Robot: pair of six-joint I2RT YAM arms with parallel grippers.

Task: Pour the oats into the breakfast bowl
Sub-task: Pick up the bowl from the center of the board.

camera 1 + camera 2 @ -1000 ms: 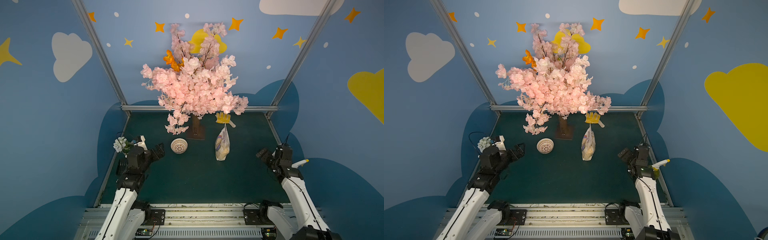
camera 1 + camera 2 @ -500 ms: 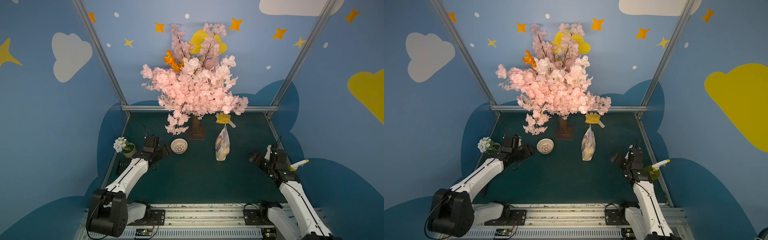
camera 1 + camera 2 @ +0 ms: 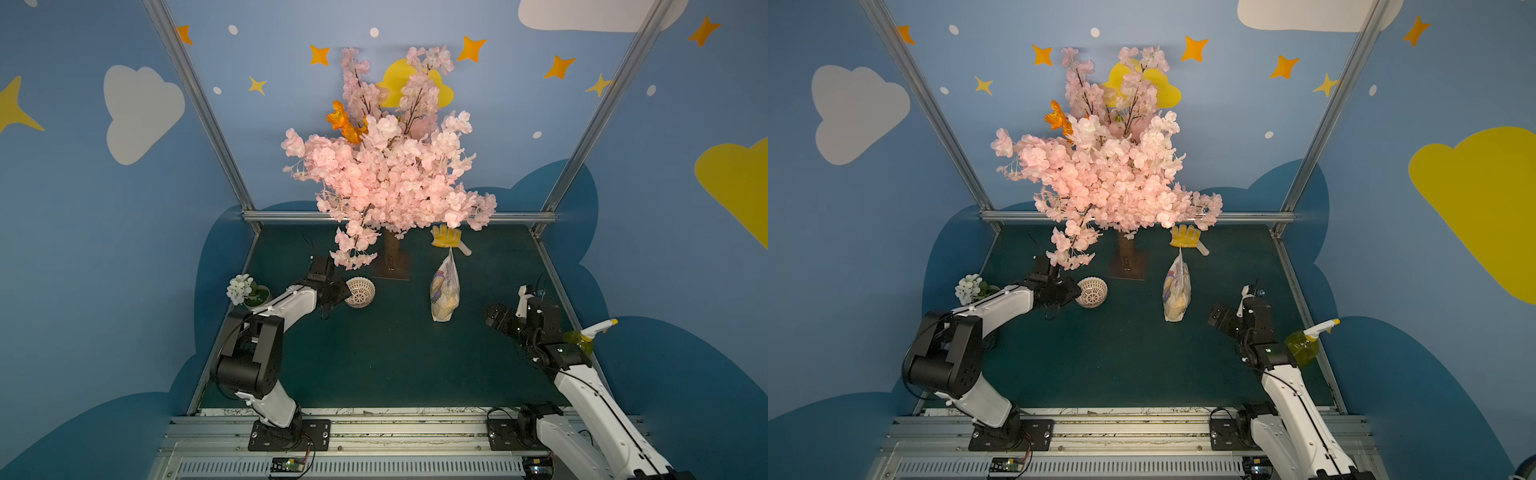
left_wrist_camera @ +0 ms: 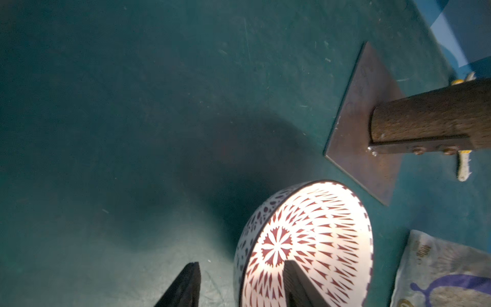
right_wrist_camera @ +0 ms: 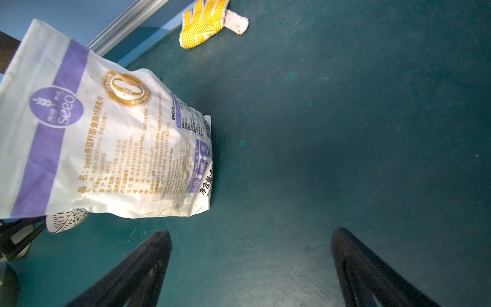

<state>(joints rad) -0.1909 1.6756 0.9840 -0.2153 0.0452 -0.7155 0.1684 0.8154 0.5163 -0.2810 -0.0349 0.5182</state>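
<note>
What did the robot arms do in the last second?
The left gripper reached forward to the bowl and now straddles its rim. The right gripper moved in toward the oats, open. Oats and glove did not move.

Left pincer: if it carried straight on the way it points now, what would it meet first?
The breakfast bowl: the left pincer straddles its rim, one finger inside, the other outside above the green mat, so rim or wall likely comes first. Whether either finger touches yet is unclear.
</note>
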